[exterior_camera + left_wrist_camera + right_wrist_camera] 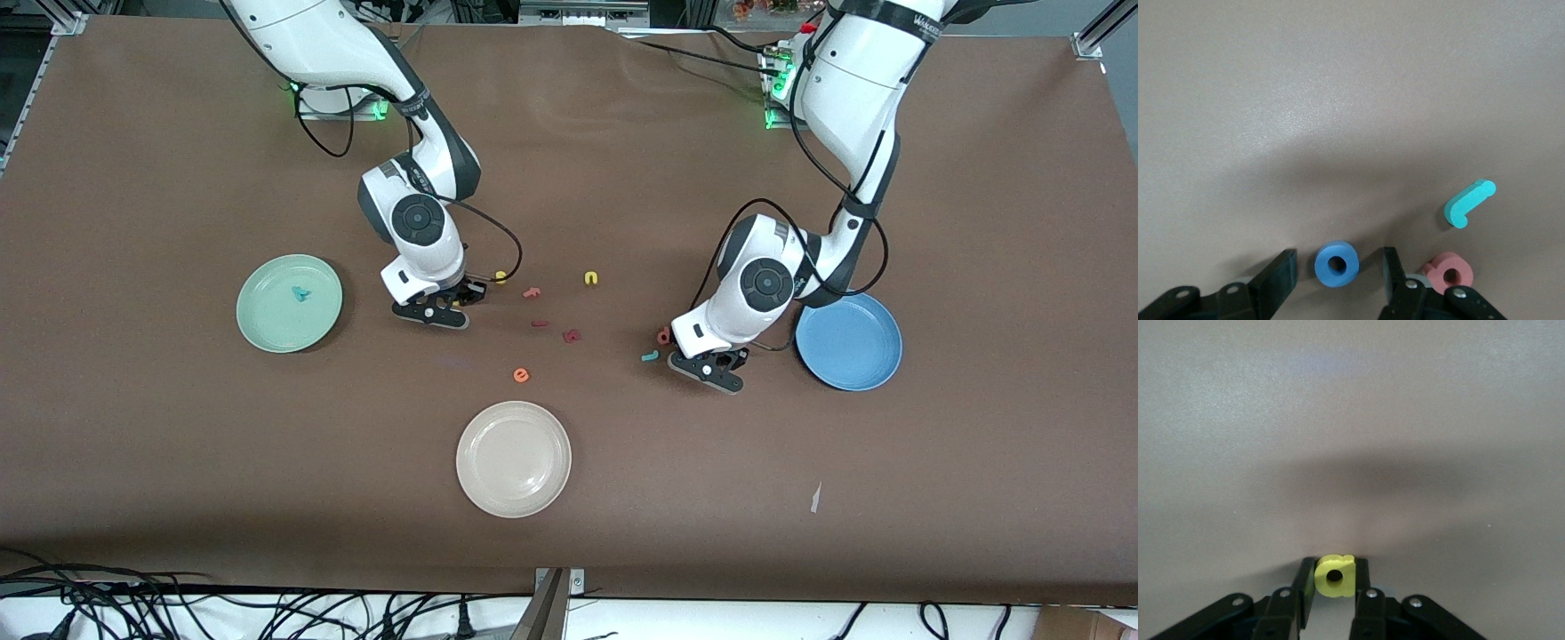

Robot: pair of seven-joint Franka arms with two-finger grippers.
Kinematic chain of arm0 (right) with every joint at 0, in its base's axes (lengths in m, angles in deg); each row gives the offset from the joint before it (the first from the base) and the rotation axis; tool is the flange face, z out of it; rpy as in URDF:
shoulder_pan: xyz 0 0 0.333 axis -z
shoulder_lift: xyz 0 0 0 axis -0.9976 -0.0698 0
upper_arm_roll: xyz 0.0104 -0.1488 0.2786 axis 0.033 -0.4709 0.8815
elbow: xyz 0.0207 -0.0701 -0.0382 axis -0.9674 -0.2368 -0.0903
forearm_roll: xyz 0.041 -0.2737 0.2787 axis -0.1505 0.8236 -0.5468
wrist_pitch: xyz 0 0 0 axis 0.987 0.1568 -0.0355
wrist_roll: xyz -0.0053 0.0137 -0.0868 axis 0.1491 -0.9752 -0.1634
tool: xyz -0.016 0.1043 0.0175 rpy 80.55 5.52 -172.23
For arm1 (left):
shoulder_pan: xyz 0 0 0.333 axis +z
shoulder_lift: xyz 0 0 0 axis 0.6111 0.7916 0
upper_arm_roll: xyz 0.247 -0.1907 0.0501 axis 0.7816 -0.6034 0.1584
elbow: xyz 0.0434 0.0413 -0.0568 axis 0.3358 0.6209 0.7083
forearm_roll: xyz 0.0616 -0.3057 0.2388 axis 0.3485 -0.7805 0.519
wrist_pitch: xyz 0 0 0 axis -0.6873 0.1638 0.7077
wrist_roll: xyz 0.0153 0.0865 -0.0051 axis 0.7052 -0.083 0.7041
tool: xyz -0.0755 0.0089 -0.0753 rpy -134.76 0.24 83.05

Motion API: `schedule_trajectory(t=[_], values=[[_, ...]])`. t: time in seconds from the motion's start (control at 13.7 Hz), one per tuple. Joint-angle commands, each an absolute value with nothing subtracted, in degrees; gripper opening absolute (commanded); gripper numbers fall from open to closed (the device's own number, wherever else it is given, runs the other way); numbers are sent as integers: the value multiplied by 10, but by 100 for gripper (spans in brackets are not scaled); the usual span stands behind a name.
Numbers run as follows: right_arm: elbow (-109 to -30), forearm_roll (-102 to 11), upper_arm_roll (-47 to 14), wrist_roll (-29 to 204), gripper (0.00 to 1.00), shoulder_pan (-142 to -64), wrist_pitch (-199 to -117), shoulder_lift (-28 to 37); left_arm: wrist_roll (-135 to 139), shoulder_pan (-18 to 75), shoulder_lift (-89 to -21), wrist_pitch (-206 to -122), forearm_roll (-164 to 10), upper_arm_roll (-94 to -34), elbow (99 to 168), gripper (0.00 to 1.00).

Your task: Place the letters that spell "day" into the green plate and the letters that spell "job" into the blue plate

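We see the right pincer (1333, 587) at centre-left of the front frame clamped on the small yellow foam a (1334, 575), bound for the pale mint-green plate (267, 329), while the left pincer (1335, 283) at centre-right straddles, half-open, the blue foam ring o (1336, 264) beside the bright blue plate (867, 364) on the counter (178, 489).

**Brown table and what rests on it**

The brown table (178, 462) carries three plates: the green plate (267, 333) toward the right arm's end; the blue plate (867, 364) toward the left arm's end; a cream-white plate (514, 459) nearest the front camera. Loose foam letters lie mid-table: an orange e (521, 375) at twelve o'clock from the cream plate; dark red letters (571, 336) above it; a pink f (532, 292); a yellow u (591, 278); the teal j (650, 356), pinkish-red b (1448, 271) and blue o (1336, 263) at nine o'clock from the blue plate.
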State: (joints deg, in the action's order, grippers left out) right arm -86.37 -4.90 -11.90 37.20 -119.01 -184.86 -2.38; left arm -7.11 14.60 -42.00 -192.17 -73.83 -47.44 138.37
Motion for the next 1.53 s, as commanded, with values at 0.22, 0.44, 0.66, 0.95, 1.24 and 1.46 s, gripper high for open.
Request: schedule_trajectory(t=[0.22, 0.44, 0.66, 0.95, 1.24, 1.46], values=[[-879, -40, -177, 468, 13, -1189, -1762, 73, -110, 146, -427, -1917, -746, -472, 1408, 5], [-942, -41, -235, 575, 13, -1189, -1759, 112, -126, 159, -442, -1916, -746, -472, 1409, 5], [-1034, -52, -317, 721, 12, -1189, -1815, 151, -126, 195, -501, -1821, -745, -472, 1411, 5], [-1063, -55, -331, 742, 74, -1183, -1880, 123, -209, 275, -560, -1742, -737, -479, 1427, 5], [-1045, -55, -323, 736, 100, -1185, -1820, 166, -259, 326, -563, -1742, -700, -479, 1455, 8], [-1042, -99, -253, 634, 100, -1185, -1785, 180, -258, 334, -565, -1742, -673, -479, 1461, 30]])
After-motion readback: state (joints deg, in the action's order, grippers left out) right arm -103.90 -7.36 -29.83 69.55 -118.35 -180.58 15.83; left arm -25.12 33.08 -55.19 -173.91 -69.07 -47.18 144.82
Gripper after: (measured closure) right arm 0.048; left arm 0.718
